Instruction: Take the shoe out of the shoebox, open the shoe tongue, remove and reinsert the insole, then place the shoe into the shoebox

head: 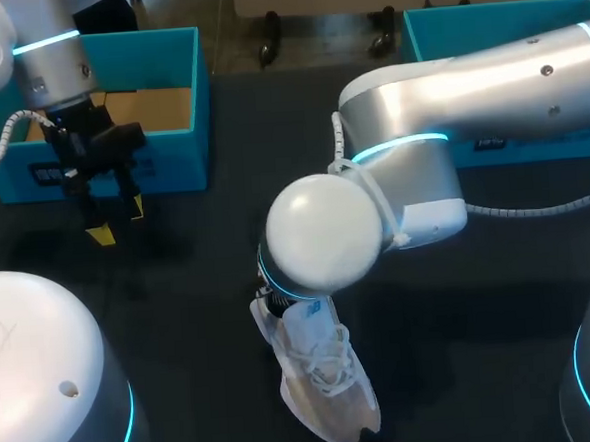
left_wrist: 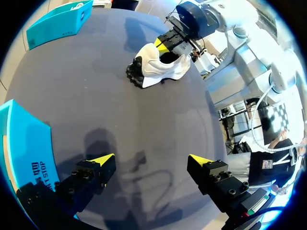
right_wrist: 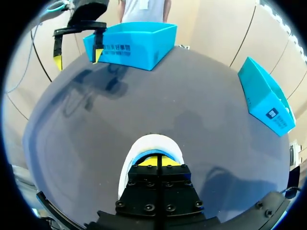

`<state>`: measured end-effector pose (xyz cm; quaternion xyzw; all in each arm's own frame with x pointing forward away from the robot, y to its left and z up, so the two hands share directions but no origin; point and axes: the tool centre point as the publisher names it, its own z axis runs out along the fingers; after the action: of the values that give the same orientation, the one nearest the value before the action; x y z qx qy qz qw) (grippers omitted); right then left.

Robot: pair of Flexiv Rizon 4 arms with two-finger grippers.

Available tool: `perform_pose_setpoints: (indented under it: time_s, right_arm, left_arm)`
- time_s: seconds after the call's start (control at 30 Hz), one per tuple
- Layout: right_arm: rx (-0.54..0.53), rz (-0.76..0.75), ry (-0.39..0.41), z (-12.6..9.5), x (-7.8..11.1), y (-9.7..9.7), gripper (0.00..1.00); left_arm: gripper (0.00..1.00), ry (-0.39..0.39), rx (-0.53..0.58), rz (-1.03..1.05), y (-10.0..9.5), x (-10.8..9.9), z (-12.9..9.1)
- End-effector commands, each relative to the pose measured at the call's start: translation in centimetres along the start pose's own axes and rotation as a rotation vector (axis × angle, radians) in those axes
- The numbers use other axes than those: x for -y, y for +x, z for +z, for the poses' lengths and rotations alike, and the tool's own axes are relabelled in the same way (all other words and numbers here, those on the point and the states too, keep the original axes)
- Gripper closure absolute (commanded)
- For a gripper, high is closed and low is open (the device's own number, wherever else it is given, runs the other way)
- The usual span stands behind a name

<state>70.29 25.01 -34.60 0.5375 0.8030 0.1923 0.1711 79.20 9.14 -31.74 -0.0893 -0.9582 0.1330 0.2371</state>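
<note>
l fingers (left_wrist: 101, 161) wide apart, holding nothing, by shoebox (head: 179, 160) — brown floor showing; r fingers (right_wrist: 148, 161) seemingly closed inside shoe (head: 325, 384).

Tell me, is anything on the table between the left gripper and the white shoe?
Nothing. The left wrist view shows only bare dark table between the left gripper and the white shoe.

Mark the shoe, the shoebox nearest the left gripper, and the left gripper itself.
shoe (head: 337, 409): head view, on the white upper near the toe.
shoebox (head: 176, 163): head view, on its teal front wall.
left gripper (head: 118, 220): head view, midway between its yellow fingertips.
</note>
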Motion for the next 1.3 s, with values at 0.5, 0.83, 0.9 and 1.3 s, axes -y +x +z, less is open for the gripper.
perform_pose_setpoints:
  time_s: [0.5,0.83,0.9,1.3]
  right_arm:
    - [-0.002,-0.016,-0.005,-0.3,-1.0,0.2,1.00]
    - [-0.039,0.020,0.044,1.8,-0.5,0.4,1.00]
    - [-0.044,0.026,0.050,2.1,-0.3,0.5,1.00]
    - [-0.076,0.049,0.053,3.5,0.2,0.5,1.00]
  left_arm:
    - [0.00,0.006,-0.004,-0.008,-0.2,-0.7,0.0]
    - [0.00,-0.004,-0.006,-0.018,-0.3,-1.1,-0.2]
    - [0.00,-0.006,-0.006,-0.017,-0.4,-1.1,-0.2]
    - [0.00,-0.010,-0.004,-0.021,-0.4,-1.3,-0.3]
